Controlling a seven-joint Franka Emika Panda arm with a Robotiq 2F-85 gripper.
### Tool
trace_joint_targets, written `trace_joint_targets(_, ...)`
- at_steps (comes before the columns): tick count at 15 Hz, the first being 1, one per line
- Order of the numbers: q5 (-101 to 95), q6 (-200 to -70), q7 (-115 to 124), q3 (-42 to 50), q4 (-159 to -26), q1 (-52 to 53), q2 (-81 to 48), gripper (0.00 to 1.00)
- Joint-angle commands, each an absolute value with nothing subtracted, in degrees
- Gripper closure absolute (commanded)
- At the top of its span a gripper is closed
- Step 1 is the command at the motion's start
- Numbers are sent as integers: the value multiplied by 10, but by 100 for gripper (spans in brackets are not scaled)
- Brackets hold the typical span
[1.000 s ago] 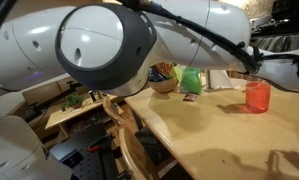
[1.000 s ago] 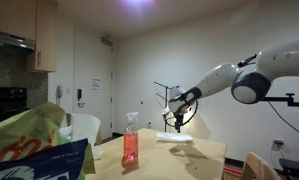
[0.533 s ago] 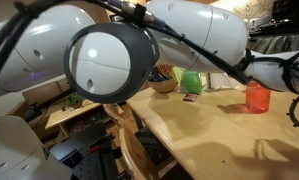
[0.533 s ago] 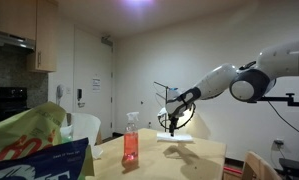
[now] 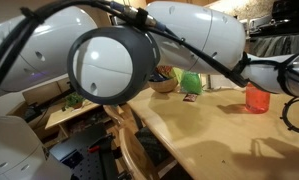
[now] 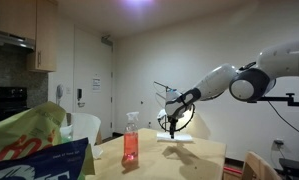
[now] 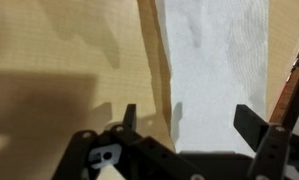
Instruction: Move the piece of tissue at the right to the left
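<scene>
The piece of tissue (image 7: 214, 60) is a white sheet lying flat on the wooden table (image 7: 59, 50). In the wrist view it fills the right half, with its left edge casting a thin shadow. My gripper (image 7: 189, 125) hangs open just over the tissue's near end. The left finger (image 7: 129, 115) is over bare wood and the right finger (image 7: 251, 125) is near the sheet's right edge. Nothing is between them. In an exterior view the gripper (image 6: 172, 125) points down just above the tissue (image 6: 178, 139) at the far end of the table.
An orange spray bottle (image 6: 130, 145) stands mid-table; in an exterior view this bottle (image 5: 256, 97) sits nearer the camera than a green bag (image 5: 192, 82) and a bowl (image 5: 164, 82). The robot arm (image 5: 109, 60) blocks much of that view. A snack bag (image 6: 29, 140) fills a near corner.
The arm has come down a little and shifted slightly toward the tissue. The jaws have stayed open. The tissue has not moved.
</scene>
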State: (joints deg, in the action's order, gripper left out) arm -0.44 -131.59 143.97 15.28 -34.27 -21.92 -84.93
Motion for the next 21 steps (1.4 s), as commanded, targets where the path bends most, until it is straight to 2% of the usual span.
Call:
trace_joint_targets(1,-26,-1301,1423,152,-345,-214,-850,0)
trace_joint_targets(9,-44,-1304,1422,158,-363,-205,-853,0)
trace_joint_targets(10,-43,-1301,1425,159,-364,-205,-853,25)
trace_joint_targets(11,-44,-1298,1430,162,-366,-204,-853,26)
trace_joint_targets(12,-41,-1298,1426,158,-367,-205,-853,32)
trace_joint_targets(20,-44,-1295,1442,168,-373,-203,-853,95)
trace_joint_targets(21,-44,-1297,1442,168,-372,-203,-853,100)
